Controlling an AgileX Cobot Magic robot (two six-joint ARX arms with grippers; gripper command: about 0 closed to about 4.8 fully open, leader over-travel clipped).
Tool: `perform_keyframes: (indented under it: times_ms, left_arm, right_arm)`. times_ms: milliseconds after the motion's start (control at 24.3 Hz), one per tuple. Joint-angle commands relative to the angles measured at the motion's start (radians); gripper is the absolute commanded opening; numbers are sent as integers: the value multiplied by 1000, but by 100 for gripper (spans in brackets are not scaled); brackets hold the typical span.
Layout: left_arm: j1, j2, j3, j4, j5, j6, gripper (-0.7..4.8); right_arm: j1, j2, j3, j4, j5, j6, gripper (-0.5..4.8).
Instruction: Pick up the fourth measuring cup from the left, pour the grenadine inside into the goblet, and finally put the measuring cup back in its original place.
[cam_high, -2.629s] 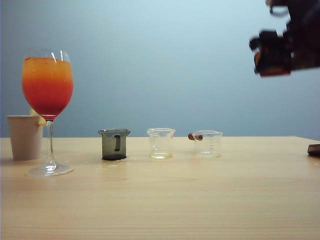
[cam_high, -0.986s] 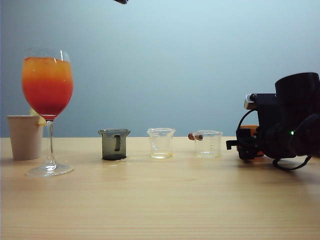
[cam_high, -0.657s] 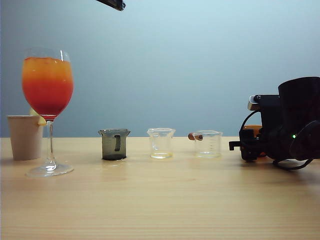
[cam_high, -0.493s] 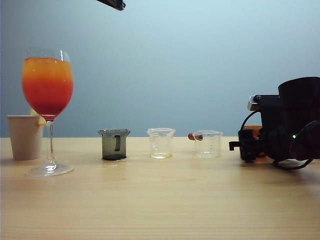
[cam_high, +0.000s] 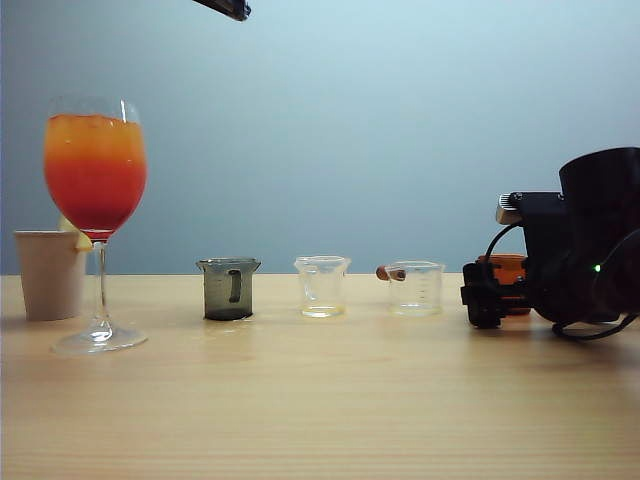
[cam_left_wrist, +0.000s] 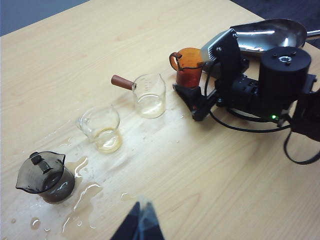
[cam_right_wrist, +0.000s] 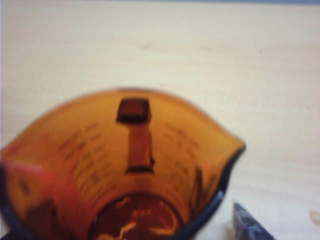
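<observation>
The amber fourth measuring cup (cam_left_wrist: 189, 64) stands on the table at the right end of the cup row, half hidden behind my right gripper (cam_high: 484, 296) in the exterior view. That gripper (cam_left_wrist: 191, 76) is open, with a finger on each side of the cup. In the right wrist view the cup (cam_right_wrist: 125, 160) fills the frame, a gap separates it from one fingertip (cam_right_wrist: 250, 226), and only a red film of grenadine (cam_right_wrist: 137, 220) lies in its bottom. The goblet (cam_high: 95, 180) at far left holds orange over deep red. My left gripper (cam_left_wrist: 142, 224) hangs shut, high above the table.
A beige paper cup (cam_high: 50, 272) stands behind the goblet. The row also has a smoky grey cup (cam_high: 228, 288) and two clear cups (cam_high: 321, 286) (cam_high: 415, 287). Spilled puddles (cam_left_wrist: 85, 195) lie near the grey cup. A metal scoop (cam_left_wrist: 270, 32) rests behind the right arm.
The right arm came down from the upper right to the table with the amber cup. Its jaws have since spread off the cup, which stands free.
</observation>
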Motion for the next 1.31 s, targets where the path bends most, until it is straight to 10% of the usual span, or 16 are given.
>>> perform_keyframes:
  times_ms: [41, 246, 370, 534, 1314]
  left_arm:
    - [1, -13, 5, 6, 0, 5, -5]
    - [1, -33, 5, 1, 0, 4, -5]
    - [1, -54, 5, -2, 0, 3, -5]
    - [1, -93, 5, -2, 0, -3, -5]
    - [0, -428, -110, -130, 5, -32, -5]
  right_arm:
    - [1, -87, -43, -104, -2, 0, 479]
    - [1, -191, -102, -179, -1, 9, 449]
    - [1, -268, -126, -269, -1, 8, 315]
    - [1, -387, -157, -383, -2, 8, -8]
    - [1, -1334, -248, -1124, -226, 22, -6]
